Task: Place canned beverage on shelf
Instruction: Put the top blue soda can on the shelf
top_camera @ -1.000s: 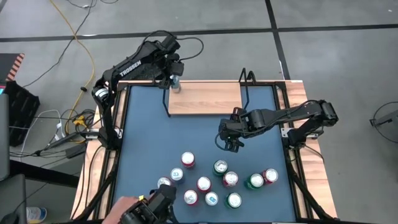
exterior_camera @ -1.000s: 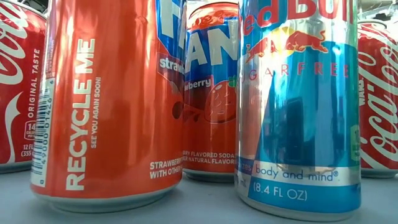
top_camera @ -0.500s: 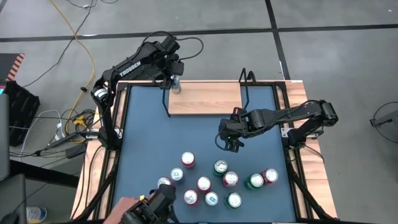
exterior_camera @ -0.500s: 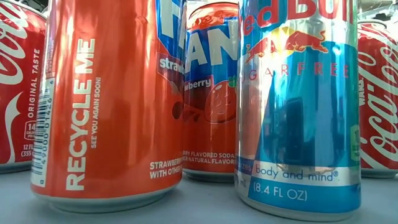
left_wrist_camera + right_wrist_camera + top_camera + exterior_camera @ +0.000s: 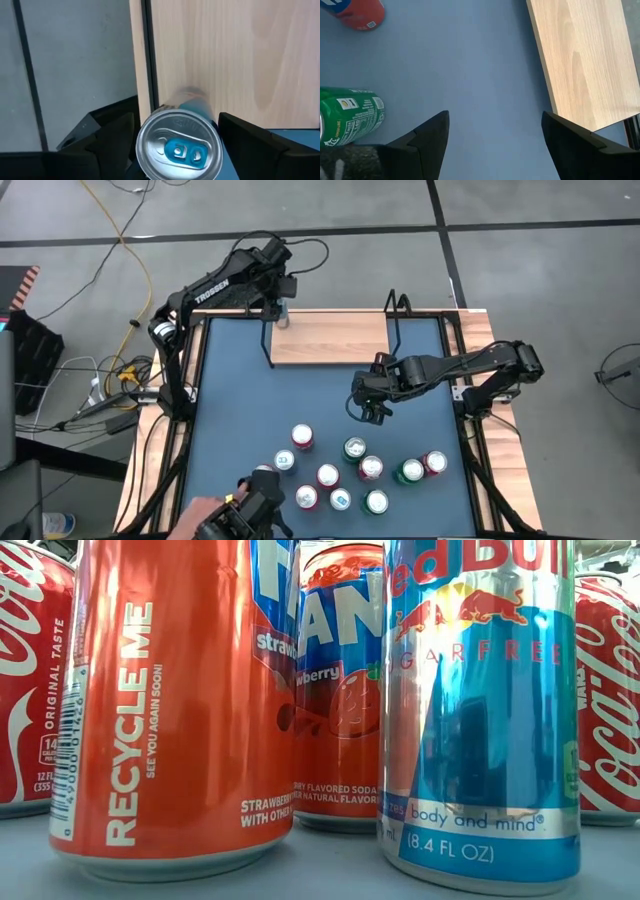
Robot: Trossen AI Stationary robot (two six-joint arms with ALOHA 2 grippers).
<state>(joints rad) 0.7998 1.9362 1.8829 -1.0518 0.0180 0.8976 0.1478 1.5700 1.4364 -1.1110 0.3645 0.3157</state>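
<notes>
A silver can with a blue tab (image 5: 179, 146) stands on its base at the far left corner of the light-wood shelf (image 5: 330, 338), beside the shelf's black wire end (image 5: 148, 55). My left gripper (image 5: 278, 306) hangs over the can, open, with one finger on each side of the can's top (image 5: 175, 145). My right gripper (image 5: 372, 412) hovers open over the blue table, just in front of the shelf's near edge (image 5: 580, 60), with nothing between its fingers (image 5: 495, 145). My left gripper's fingers (image 5: 117, 137) stand close on either side of the can's upper wall (image 5: 142, 135), coming from above at a slant. Whether they touch it, I cannot tell. The can stands upright, its base on the shelf board.
Several more cans (image 5: 345, 470) stand grouped near the table's near edge. The low view shows them close up: an orange one (image 5: 180, 700), a blue-silver one (image 5: 480, 700). A green can (image 5: 347, 117) is near my right gripper. A person's hand (image 5: 205, 512) holds a dark object at the near edge.
My left gripper has tipped and rolled a little over the can on the shelf, so it hides more of the can in the high view. The can stays in place. The dark object at the hand by the near edge has shifted slightly.
</notes>
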